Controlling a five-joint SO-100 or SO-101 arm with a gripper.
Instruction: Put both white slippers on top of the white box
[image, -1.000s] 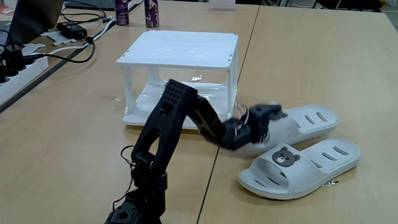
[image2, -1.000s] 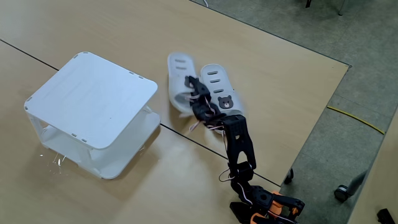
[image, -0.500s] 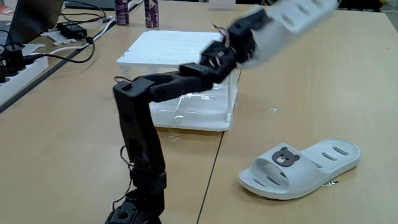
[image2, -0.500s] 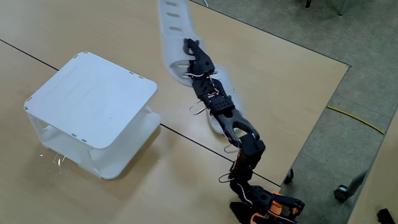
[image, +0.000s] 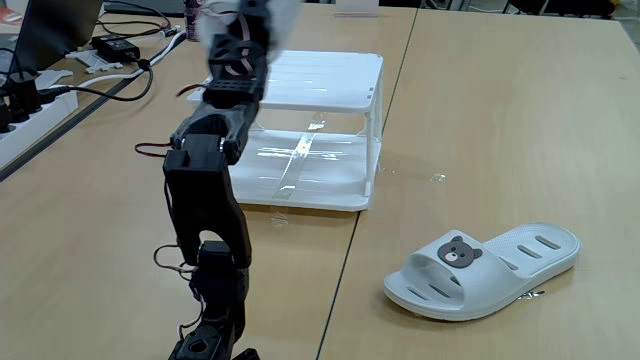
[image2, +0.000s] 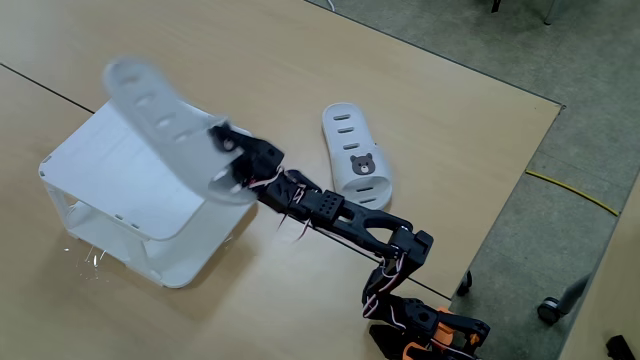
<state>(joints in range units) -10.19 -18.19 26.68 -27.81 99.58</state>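
The arm's tool (image2: 228, 158) is clamped on one white slipper (image2: 160, 120), blurred in mid-air above the smooth top of the white box (image2: 120, 185), in a fixed view. The second white slipper (image: 485, 270) lies flat on the wooden surface (image: 500, 120), bear badge up, well apart from the box at about 4 o'clock in a fixed view.

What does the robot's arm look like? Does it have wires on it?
The arm is made of chunky black plastic blocks joined one after another, like a bendy chain. Thin red and white wires loop out at the joints. Down at the base there are some orange parts. The hand at the end is black too, though blurry.
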